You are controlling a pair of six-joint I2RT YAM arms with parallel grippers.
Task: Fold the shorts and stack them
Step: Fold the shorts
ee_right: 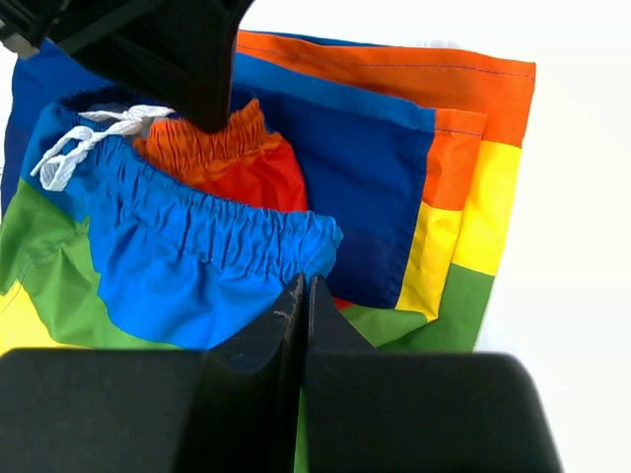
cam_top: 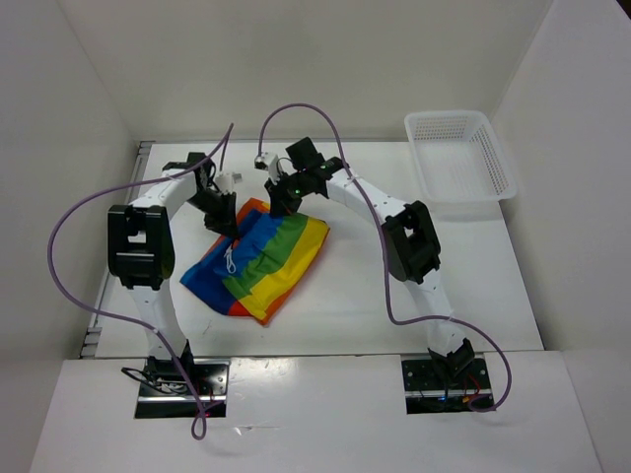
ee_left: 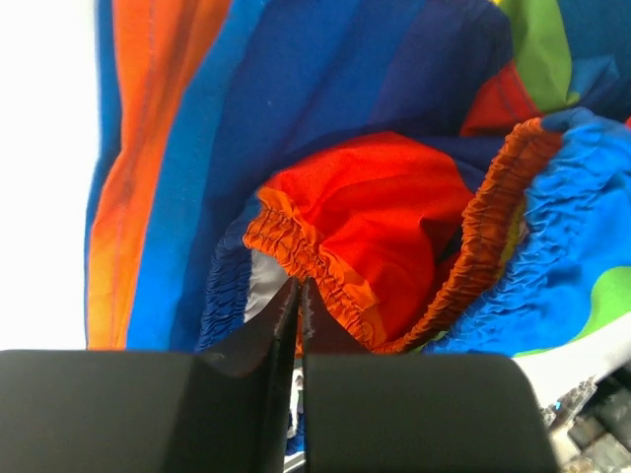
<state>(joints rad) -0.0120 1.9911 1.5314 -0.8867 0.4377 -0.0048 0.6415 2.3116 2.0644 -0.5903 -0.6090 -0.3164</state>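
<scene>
**op_yam:** Mid-fold here. Anything you'd watch out for?

**foldnerd:** Your shorts (cam_top: 258,258) are lying rumpled on the worktop (cam_top: 345,305), well left of the basket (cam_top: 418,158) and nearer the arm bases than it is. Both claws sit on the shorts' edge that faces the basket's end of the worktop. Your left claw (ee_left: 299,296) is closed to a hairline, with the orange waistband (ee_left: 315,266) right at its tips. Your right claw (ee_right: 301,296) is just as tight on the blue waistband (ee_right: 212,232). To me, both look like thin pinches on one layer each.

**op_yam:** So what goes wrong?

**foldnerd:** My guess is that if you pull the two layers unevenly, the waist gapes open and the fold goes crooked. A pinch that shallow on elastic could also slip out mid-lift. And the drawstring (ee_right: 84,138) is loose right beside your left claw, so you could snag it.
</scene>
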